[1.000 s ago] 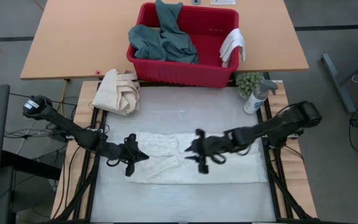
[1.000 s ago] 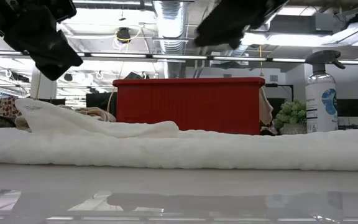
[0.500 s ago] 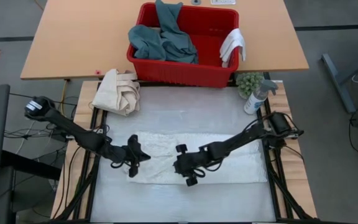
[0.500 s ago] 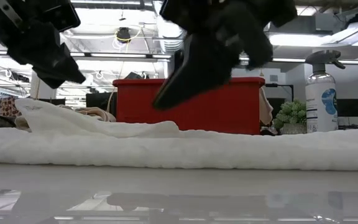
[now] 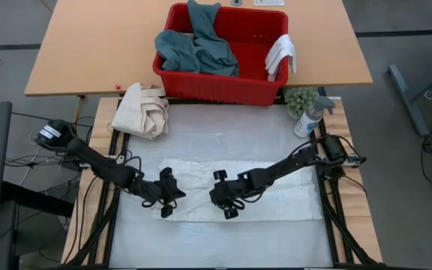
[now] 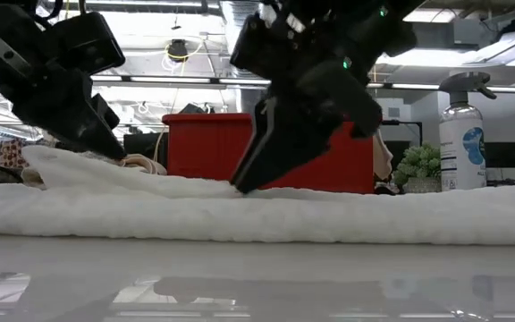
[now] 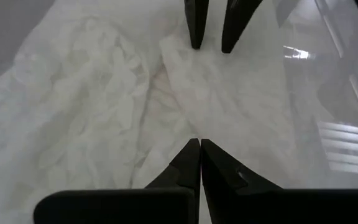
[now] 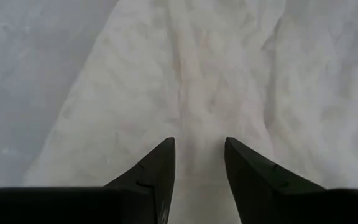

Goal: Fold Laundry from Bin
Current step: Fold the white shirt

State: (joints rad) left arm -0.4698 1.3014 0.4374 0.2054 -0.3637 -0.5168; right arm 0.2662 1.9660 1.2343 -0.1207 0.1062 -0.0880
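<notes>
Towel of white textured cloth lies spread as a long folded strip across the middle of the pale-topped bench, and both dark arms reach down to it. The left gripper sits at the strip's left end with its two fingers pressed tightly together, tips above the fabric; the left wrist view shows no cloth pinched between them. The right gripper is just beside it, a little left of the strip's centre, with its fingers parted and their tips lowered onto the towel, the cloth showing in the gap between them; it is not closed on anything. In the low view the right gripper's fingertips touch the top of the towel's raised fold. Behind the towel, on a separate wooden bench, stands the rectangular red plastic bin, holding a large teal-green garment heaped at its left and a small white cloth draped over its right rim. A cream bundled canvas cloth lies left of the bin, and a clear spray bottle stands beside a small green plant to the right.
</notes>
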